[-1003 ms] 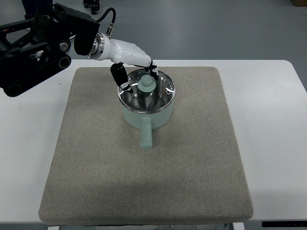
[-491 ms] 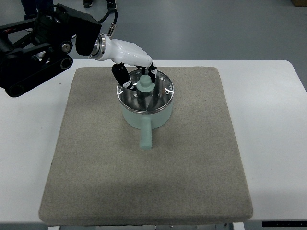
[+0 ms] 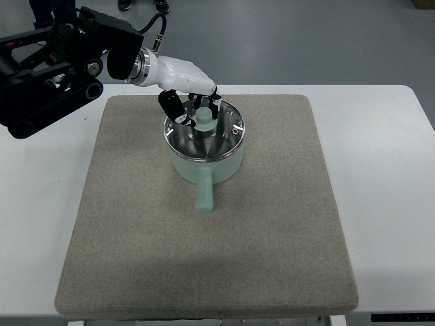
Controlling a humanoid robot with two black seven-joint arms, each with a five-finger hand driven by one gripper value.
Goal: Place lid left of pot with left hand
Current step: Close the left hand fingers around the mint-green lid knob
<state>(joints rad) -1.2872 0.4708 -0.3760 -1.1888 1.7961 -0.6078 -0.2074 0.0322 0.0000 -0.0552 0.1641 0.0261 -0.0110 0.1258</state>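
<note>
Presently the left hand [image 3: 192,92] reaches in from the upper left, its fingers [image 3: 175,109] curled about the pale green knob of the lid [image 3: 204,132]. Lid sits on the pot [image 3: 205,163], which stands on the grey mat [image 3: 204,258] covering the white bench [image 3: 387,204].

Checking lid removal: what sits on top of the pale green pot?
A glass lid with a green knob covers the pale green pot; the left hand curls around the knob. Contents unclear.
</note>
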